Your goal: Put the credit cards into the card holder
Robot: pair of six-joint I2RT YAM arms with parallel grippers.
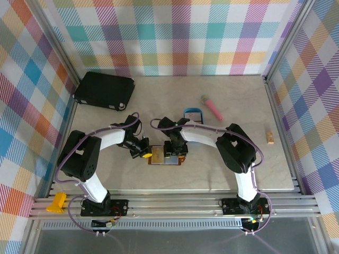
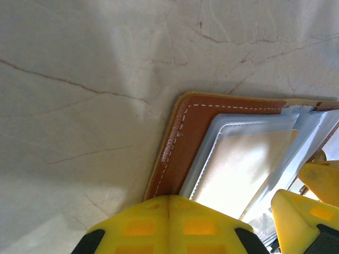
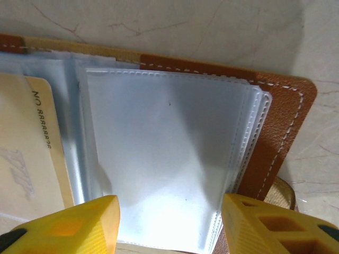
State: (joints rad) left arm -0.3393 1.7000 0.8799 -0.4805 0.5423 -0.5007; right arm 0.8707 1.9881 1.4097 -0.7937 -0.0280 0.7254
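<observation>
The pale marbled table (image 1: 231, 176) carries an open brown leather card holder (image 2: 180, 143) midway along its near edge. The left arm's fingers (image 2: 137, 222) are pressed together at the holder's left edge. The right arm's fingers (image 3: 69, 227) are spread over its clear sleeves (image 3: 169, 159). A beige credit card (image 3: 26, 153) sits in one sleeve.

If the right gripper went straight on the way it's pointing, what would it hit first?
Probably the clear plastic pockets of the open card holder, which lie right ahead between the spread fingers of the right gripper; depth is unclear.
</observation>
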